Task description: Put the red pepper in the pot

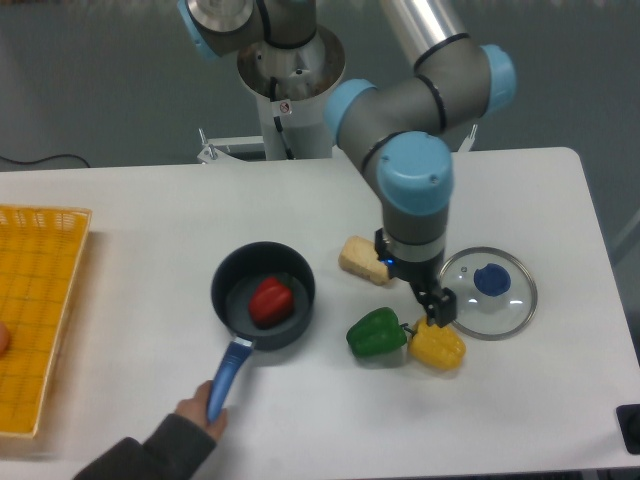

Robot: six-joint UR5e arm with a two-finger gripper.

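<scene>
The red pepper [270,299] lies inside the pot [232,290], a small dark round saucepan left of the table's centre, with its blue handle [229,373] pointing toward the front edge. My gripper [434,308] is well to the right of the pot, pointing down just above the yellow pepper [438,345] and holding nothing. Its fingers overlap from this angle, so I cannot tell whether they are open or shut.
A person's hand [200,410] holds the end of the pot handle. A green pepper [377,334] lies beside the yellow one. A piece of bread [363,259] and a glass lid [490,291] with a blue knob flank the gripper. A yellow basket [35,300] stands at the left edge.
</scene>
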